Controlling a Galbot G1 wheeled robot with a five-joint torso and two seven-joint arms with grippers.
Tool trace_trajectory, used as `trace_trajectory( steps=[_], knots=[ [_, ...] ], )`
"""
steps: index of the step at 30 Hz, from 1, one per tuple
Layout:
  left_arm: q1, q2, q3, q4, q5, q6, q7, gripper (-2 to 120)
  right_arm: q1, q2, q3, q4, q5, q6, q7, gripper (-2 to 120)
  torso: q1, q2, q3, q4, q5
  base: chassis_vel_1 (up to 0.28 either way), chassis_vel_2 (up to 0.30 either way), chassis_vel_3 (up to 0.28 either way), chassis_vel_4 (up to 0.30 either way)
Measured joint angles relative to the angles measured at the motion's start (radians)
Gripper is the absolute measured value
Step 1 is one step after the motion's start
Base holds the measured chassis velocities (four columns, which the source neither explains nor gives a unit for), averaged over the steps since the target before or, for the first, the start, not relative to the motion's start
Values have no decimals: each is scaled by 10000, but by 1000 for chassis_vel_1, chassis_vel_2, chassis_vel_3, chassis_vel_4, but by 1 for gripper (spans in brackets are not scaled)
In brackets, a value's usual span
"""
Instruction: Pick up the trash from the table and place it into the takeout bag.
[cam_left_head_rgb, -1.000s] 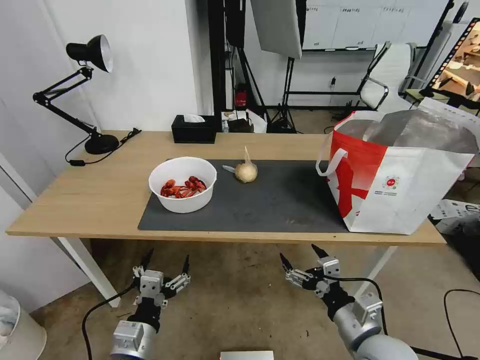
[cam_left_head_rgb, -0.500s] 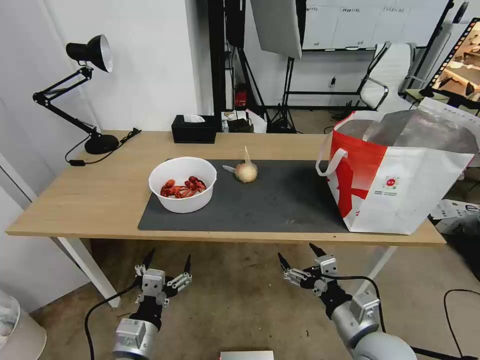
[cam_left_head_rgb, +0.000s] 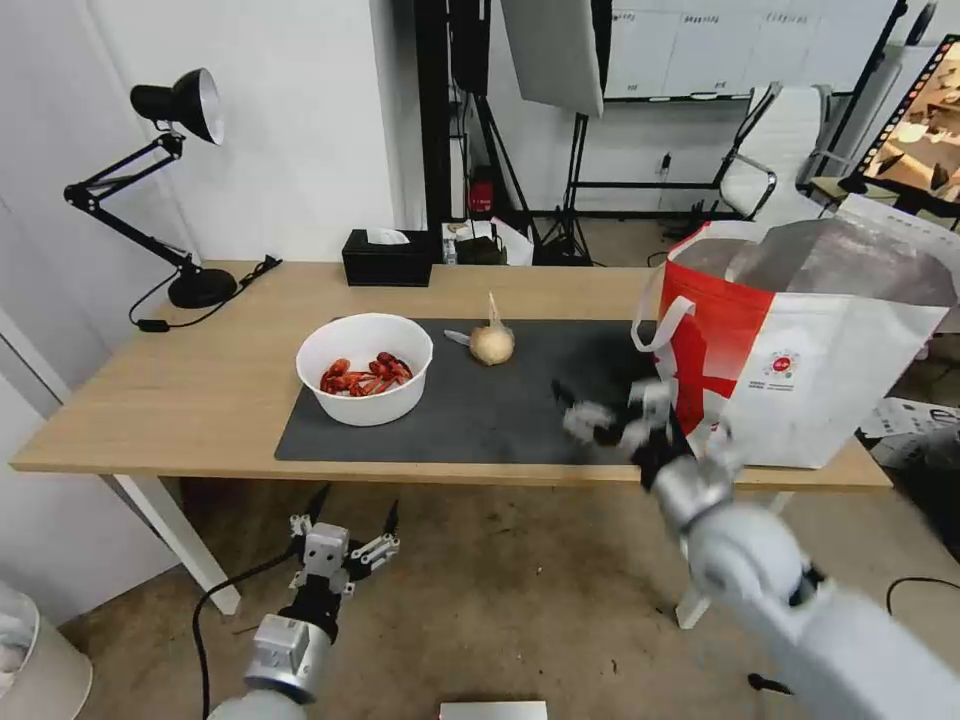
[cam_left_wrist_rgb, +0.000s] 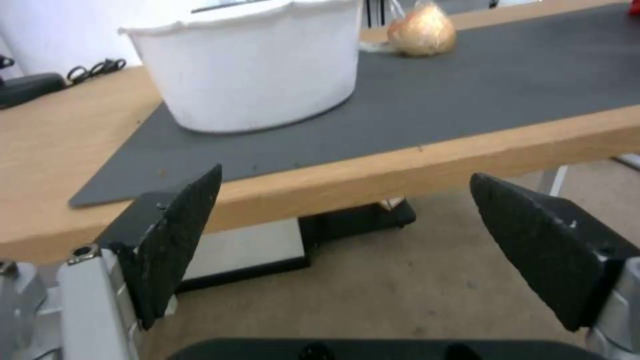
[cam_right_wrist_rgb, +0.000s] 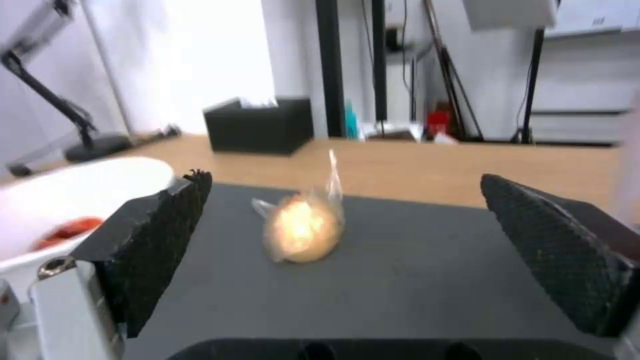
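Tan twisted bundle (cam_right_wrist_rgb: 303, 230) lies straight ahead of the right gripper (cam_left_head_rgb: 612, 408), twist upright; jaws spread wide, empty. Left gripper (cam_left_head_rgb: 345, 522), likewise open, is in front of the table (cam_left_head_rgb: 200, 385).

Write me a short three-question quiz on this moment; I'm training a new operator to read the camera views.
1. True or false: the right gripper is shut on the tan twisted bundle.
2. Which item lies nearest the takeout bag? A) white bowl of crayfish shells B) tan twisted bundle C) black tissue box
3. Fill in: the left gripper is in front of the near edge of the ____.

Key:
1. False: its fingers are spread and the bundle lies apart, ahead of them on the dark mat.
2. B
3. table
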Motion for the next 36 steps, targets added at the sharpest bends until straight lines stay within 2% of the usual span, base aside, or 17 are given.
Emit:
trace_trajectory(
  steps=[3, 4, 7, 8, 14, 15, 19, 28, 36],
  knots=[
    [2, -45, -40, -18, -6, -1, -1, 100, 1625, 430, -1180, -1408, 288, -429, 48, 100, 0, 0, 0, -1, 0, 0, 0, 0, 0],
    [2, -45, -40, -18, -6, -1, -1, 100, 1625, 430, -1180, -1408, 288, -429, 48, 100, 0, 0, 0, -1, 0, 0, 0, 0, 0],
    [-6, -103, -47, -19, -9, 0, -3, 100, 2925, 1067, -2152, -2849, 373, -516, -13, 100, 1, -1, 0, -3, -1, 0, 0, 0, 0],
    [-6, -103, -47, -19, -9, 0, -3, 100, 2925, 1067, -2152, -2849, 373, -516, -13, 100, 1, -1, 0, -3, -1, 0, 0, 0, 0],
    [47, -139, -126, -16, -8, -4, -3, 100, 4594, 2480, -3384, -5255, 363, -701, -206, 100, 0, -1, -1, -1, -2, 0, 0, 0, 0],
    [47, -139, -126, -16, -8, -4, -3, 100, 4594, 2480, -3384, -5255, 363, -701, -206, 100, 0, -1, -1, -1, -2, 0, 0, 0, 0],
    [97, -136, -240, -27, -26, -32, -10, 100, 5522, 3546, -3837, -7262, -533, -1196, -160, 100, -1, -1, -1, -1, -1, 0, 0, 0, 0],
    [69, -150, -284, 27, -73, -66, -25, 100, 5965, 4608, -3891, -8700, -973, -1639, -377, 100, -1, -1, -2, -1, 0, 0, 0, 0, 0],
    [-53, -123, -273, 126, -175, -70, -30, 100, 5873, 4716, -3823, -8853, -1112, -2048, -410, 100, -2, 0, -2, -2, 1, 0, 0, 0, 0]
  ],
)
